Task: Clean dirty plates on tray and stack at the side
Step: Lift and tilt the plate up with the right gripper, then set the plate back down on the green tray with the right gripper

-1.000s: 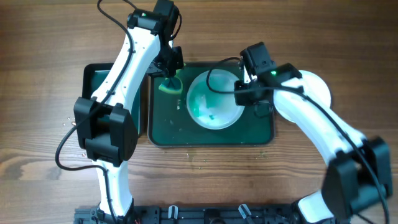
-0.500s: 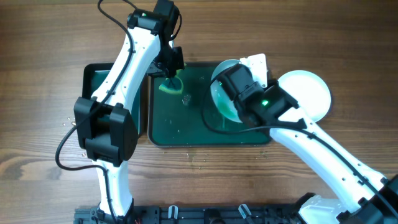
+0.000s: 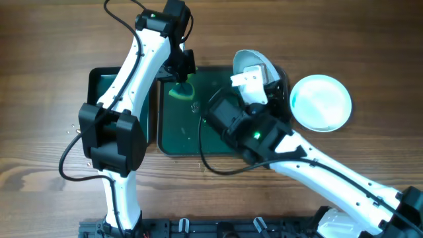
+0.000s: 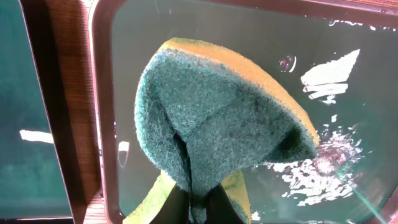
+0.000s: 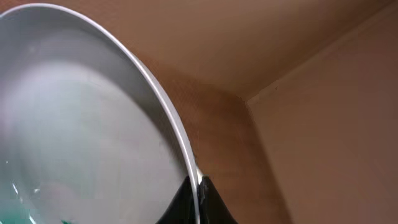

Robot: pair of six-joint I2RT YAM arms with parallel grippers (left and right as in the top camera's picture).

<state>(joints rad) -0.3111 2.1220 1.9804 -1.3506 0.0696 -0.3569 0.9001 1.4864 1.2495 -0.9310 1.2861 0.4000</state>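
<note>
Right gripper [image 5: 198, 190]: jaws pinching tilted plate [image 5: 81, 124] by rim, above tray [image 3: 173, 142]. Left gripper [image 4: 196, 202]: jaws clamping sponge [image 4: 217, 118]. Advisable: levelling plate slowly, pinch firm.

- Right arm [image 3: 310, 162] covers right half of the tray [image 3: 173, 135], seen overhead
- Raised plate [image 5: 81, 112] runs off the right wrist view's left and bottom edges

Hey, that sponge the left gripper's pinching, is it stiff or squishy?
Probably squishy: the sponge folds into a crease where the left gripper pinches it. Possibly wet and slippery, since droplets glisten on the tray beneath.
</note>
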